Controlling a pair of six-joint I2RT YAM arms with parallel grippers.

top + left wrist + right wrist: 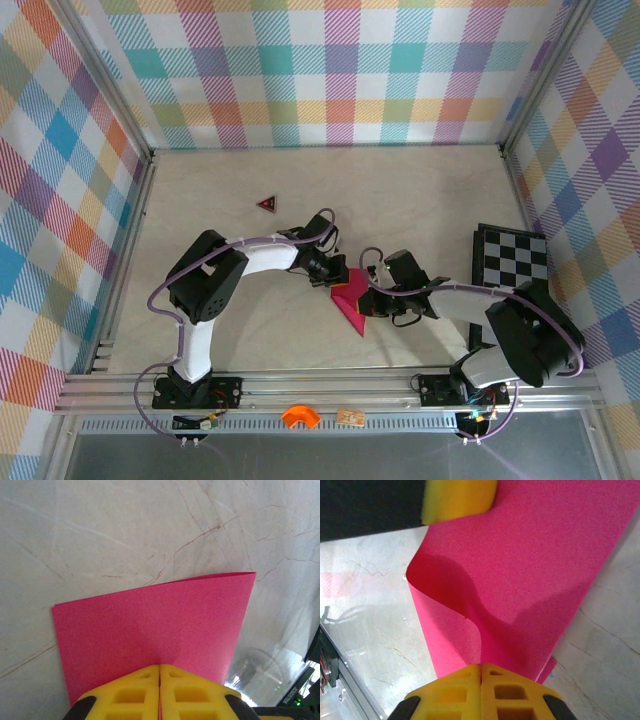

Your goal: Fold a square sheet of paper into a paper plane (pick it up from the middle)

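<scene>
The square sheet of paper (352,308) is magenta-pink and hangs doubled over between my two grippers, just above the marbled table near its middle. My left gripper (336,279) is shut on its upper left part; in the left wrist view the yellow fingers (135,690) pinch the sheet's near edge (150,615), which spreads flat ahead of them. My right gripper (374,300) is shut on the right side. In the right wrist view the paper (545,555) curls into a loose fold ahead of the fingertips (481,666), and one yellow finger (457,497) of the left gripper holds its far edge.
A black-and-white checkerboard (512,258) lies at the right wall. A tiny dark red triangle (266,203) sits on the table behind the left arm. An orange piece (299,416) and a small tan tag (349,417) rest on the front rail. Plaid walls close three sides.
</scene>
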